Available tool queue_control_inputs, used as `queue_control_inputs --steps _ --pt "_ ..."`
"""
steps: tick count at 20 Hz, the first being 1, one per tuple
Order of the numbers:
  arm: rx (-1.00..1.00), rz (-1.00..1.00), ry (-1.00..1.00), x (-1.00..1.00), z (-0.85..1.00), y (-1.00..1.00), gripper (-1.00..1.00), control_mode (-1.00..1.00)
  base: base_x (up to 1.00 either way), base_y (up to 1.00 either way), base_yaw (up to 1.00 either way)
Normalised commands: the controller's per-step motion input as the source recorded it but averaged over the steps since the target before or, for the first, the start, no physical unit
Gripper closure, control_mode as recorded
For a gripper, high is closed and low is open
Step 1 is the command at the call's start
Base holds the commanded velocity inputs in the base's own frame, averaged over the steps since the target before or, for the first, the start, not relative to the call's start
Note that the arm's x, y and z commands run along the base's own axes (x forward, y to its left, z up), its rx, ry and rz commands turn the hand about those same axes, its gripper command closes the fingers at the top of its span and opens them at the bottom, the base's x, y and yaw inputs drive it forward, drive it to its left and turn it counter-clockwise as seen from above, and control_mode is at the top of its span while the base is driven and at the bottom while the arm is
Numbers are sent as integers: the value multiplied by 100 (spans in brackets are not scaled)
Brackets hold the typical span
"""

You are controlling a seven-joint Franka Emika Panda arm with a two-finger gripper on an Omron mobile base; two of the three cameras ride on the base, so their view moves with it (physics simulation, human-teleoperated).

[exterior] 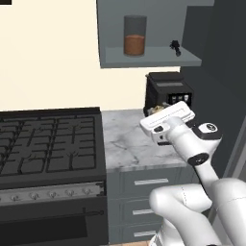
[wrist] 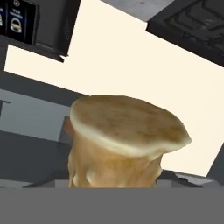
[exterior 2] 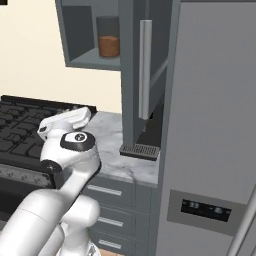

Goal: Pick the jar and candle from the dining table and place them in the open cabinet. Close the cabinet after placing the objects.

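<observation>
Jar (exterior: 134,36) stands in the cabinet (exterior: 149,58); candle (wrist: 127,140) seemingly in the hand (exterior: 156,111).

You've got flat, even rendered light in all three views, no visible source and no glare. Shadows are soft: faint shade inside the cabinet (exterior: 149,57) behind the jar (exterior: 135,36), darker under its shelf edge. Both base views are sharp to the corners, no edge distortion. In your hand view the candle (wrist: 127,140) sits very close and looks soft, smeared texture.
</observation>
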Motion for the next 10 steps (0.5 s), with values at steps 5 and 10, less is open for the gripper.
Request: queue_control_inputs --steps 5,10 --pt "0 -4 -4 -9 43 4 100 -100 0 0 0" --pt "0 -5 -2 -6 36 0 100 -100 0 0 0"
